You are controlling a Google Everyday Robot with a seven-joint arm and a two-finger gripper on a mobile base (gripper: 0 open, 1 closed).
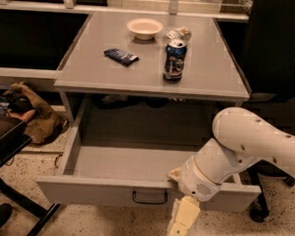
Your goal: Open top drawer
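The handle (150, 197) of the top drawer (93, 192) lies just left of and slightly above the end effector (183, 225), which is wide open.

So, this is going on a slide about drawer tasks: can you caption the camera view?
Top drawer pulled wide open beneath the table, gripper hanging in front of it, just right of the handle.

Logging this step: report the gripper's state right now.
The gripper: fully open; it hangs in front of the open top drawer, right of the handle, not on it.
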